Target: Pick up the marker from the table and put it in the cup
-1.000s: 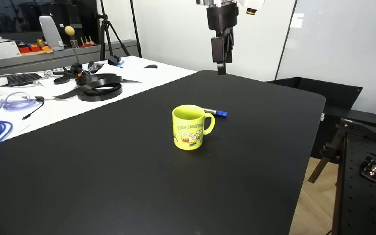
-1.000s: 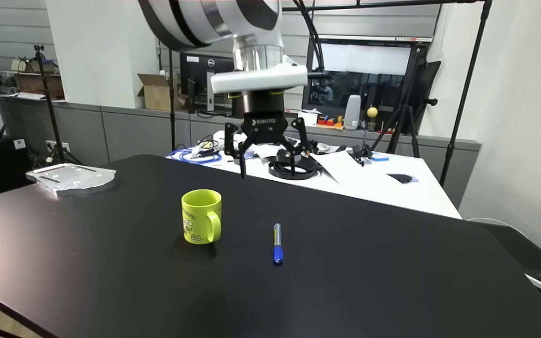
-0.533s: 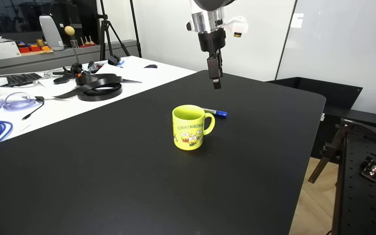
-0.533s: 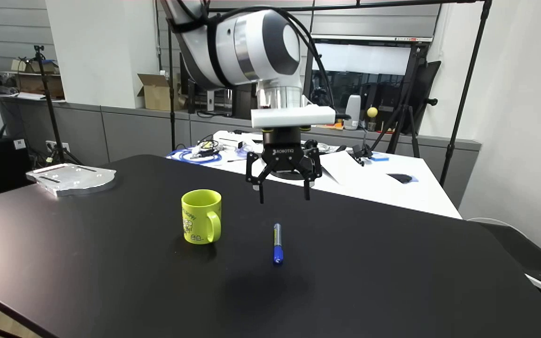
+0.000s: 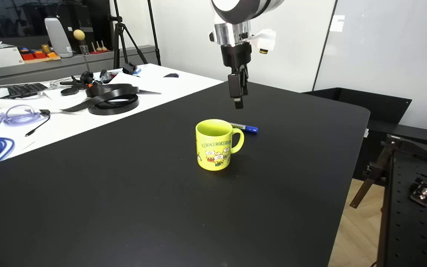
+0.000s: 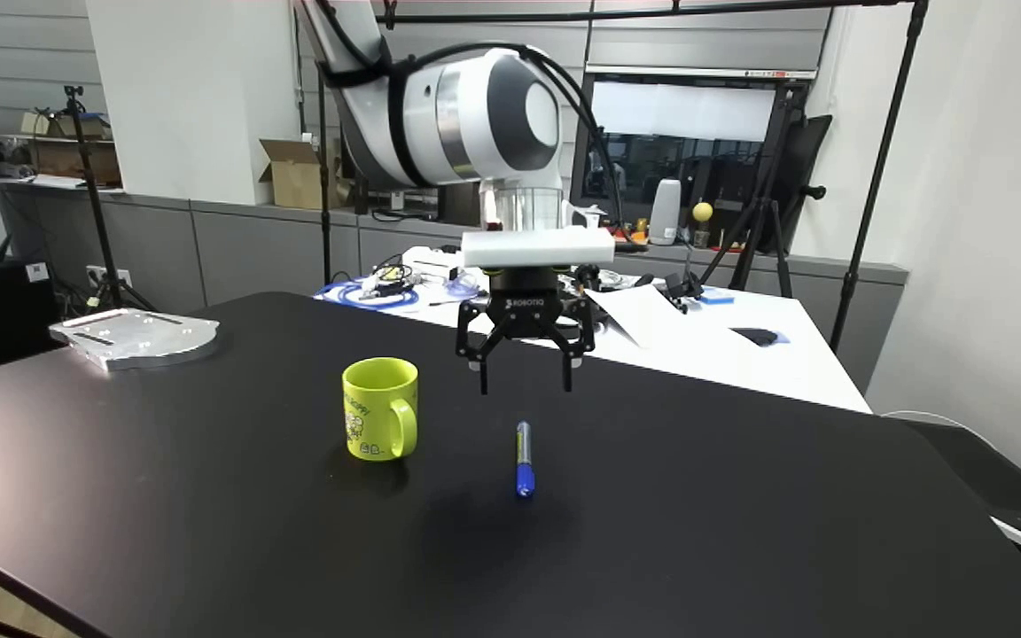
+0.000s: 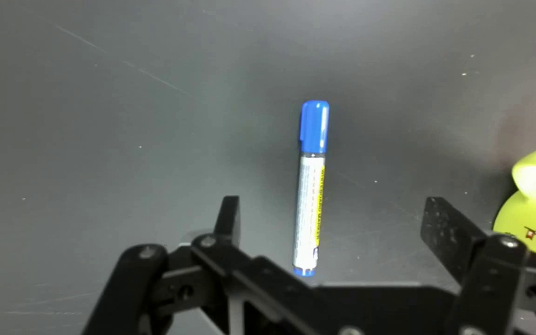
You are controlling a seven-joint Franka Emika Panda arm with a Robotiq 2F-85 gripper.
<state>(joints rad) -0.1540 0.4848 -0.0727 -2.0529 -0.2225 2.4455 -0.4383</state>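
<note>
The marker [image 6: 525,461], with a blue cap and a white and yellow label, lies flat on the black table [image 6: 697,549]. In an exterior view the marker [image 5: 250,129] is partly hidden behind the cup. The yellow-green cup [image 5: 213,150] stands upright near the marker, its handle on the marker's side; it also shows in an exterior view [image 6: 373,412]. My gripper [image 6: 526,390] is open and empty, above the table. In the wrist view the marker [image 7: 312,195] lies between the spread fingers [image 7: 334,202], closer to the left finger, and the cup [image 7: 535,218] is cut by the right edge.
A white table [image 6: 741,354] with cables, black straps [image 5: 113,100] and papers adjoins the black table. A silver plate [image 6: 138,337] lies at the black table's far left in an exterior view. A black pegboard surface [image 5: 421,207] stands beyond the table edge.
My gripper has come down towards the table and closer to the marker, most of it in the first half second. It stays open. The marker and cup have not moved.
</note>
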